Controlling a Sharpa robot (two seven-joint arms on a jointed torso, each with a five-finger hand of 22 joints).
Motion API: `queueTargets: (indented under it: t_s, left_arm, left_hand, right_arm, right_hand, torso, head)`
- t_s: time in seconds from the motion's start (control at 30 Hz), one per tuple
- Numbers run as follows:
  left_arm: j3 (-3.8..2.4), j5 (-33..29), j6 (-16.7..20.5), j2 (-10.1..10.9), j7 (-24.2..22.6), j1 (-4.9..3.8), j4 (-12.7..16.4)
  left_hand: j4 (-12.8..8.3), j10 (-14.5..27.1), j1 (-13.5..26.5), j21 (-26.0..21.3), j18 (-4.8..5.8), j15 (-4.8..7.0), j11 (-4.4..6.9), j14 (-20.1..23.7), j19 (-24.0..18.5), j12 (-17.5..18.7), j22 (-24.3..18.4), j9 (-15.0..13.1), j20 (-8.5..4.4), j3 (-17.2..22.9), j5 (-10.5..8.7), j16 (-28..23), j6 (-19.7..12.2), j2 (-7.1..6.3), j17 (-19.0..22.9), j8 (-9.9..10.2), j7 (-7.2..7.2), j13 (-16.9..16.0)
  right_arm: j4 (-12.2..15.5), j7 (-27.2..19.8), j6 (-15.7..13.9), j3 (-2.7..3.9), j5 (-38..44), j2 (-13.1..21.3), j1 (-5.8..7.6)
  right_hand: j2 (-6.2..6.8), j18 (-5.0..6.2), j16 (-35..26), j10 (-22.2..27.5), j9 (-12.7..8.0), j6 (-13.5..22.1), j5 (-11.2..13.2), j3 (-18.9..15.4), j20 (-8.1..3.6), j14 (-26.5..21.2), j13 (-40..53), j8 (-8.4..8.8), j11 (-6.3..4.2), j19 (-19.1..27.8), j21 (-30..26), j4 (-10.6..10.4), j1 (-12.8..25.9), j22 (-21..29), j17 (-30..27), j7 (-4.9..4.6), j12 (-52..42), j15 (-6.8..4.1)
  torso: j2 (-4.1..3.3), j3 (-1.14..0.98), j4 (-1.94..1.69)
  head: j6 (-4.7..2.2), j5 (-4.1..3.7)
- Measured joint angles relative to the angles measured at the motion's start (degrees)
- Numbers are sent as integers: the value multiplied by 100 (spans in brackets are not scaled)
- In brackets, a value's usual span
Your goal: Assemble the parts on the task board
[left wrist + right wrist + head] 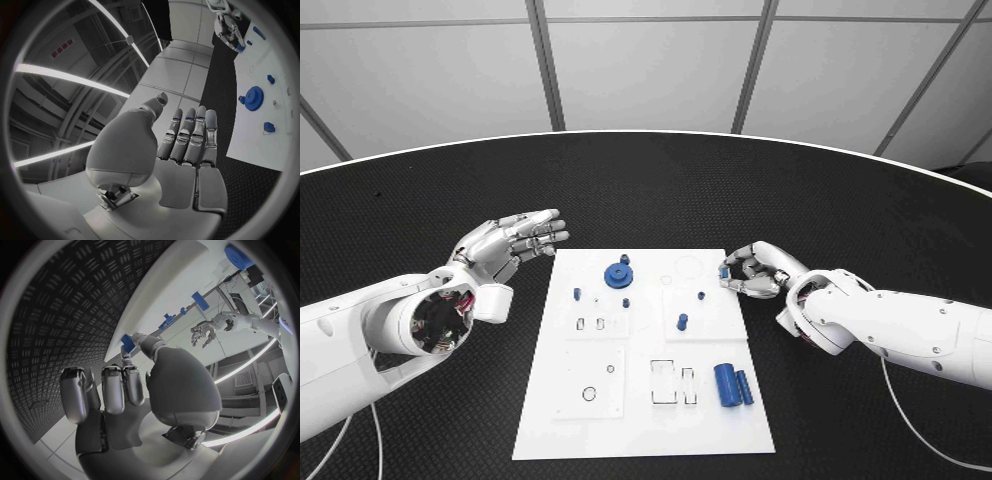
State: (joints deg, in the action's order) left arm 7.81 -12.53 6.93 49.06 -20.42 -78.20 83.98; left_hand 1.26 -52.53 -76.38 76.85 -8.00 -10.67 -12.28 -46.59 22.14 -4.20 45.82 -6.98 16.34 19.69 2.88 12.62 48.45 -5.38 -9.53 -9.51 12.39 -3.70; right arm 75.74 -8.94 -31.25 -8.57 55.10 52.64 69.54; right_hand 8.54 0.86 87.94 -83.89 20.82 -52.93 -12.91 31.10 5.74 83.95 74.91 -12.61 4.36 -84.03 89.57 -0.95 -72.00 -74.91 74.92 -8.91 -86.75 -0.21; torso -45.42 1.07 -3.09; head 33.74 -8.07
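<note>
The white task board (643,425) lies mid-table. A blue gear (619,275) sits near its far edge, with small blue pegs (682,321) around the middle and two blue cylinders (733,386) at the near right. My right hand (756,270) hovers at the board's far right edge and pinches a small blue part (724,270) between thumb and finger; in the right wrist view that part (128,343) sits at the fingertips. My left hand (516,240) is just left of the board's far left corner, holding nothing. Its bare palm (187,150) has the fingers straight.
The black patterned table (646,190) surrounds the board. Several empty slots and outlines (672,382) mark the board's near half. In the left wrist view the gear (254,98) and my right hand (229,29) lie beyond my fingers.
</note>
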Motion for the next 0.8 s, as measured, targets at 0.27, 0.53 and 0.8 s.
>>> queueTargets:
  t_s: [0.27,0.53,0.8]
  left_arm:
    - [0,0,3,2,-1,0,2]
    - [0,0,-2,7,-2,0,-6]
    - [0,0,-6,-15,1,0,-63]
  left_hand:
    - [-48,0,29,1432,-1,-1,0,-1,-194,0,616,46,9,-48,0,-20,41,29,15,68,-1,0]
    - [-72,0,51,1795,-1,-21,0,-21,-132,0,1052,74,6,-72,0,-20,61,51,27,102,20,0]
    - [-102,1,51,1795,89,-21,0,-21,739,0,2493,93,4,-71,0,-47,102,51,28,134,19,0]
  right_arm:
    - [7,-28,-79,0,0,-4,0]
    - [143,-40,-154,4,0,23,0]
    - [587,136,-71,43,0,123,22]
  right_hand:
    - [-108,0,0,-12,21,-113,0,86,0,0,0,-83,-40,0,0,54,-16,0,0,52,-23,0]
    - [-182,0,24,-25,64,-195,16,117,0,-2,-1,-158,-68,0,-1,86,-19,0,-1,94,-23,-42]
    - [-221,1,24,-4,71,-194,22,135,-21,-2,-1,-158,-89,21,-4,105,-38,0,-1,95,-23,-42]
  torso:
    - [0,2,-1]
    - [5,-2,4]
    - [28,8,9]
  head:
    - [7,1]
    - [14,15]
    - [21,41]
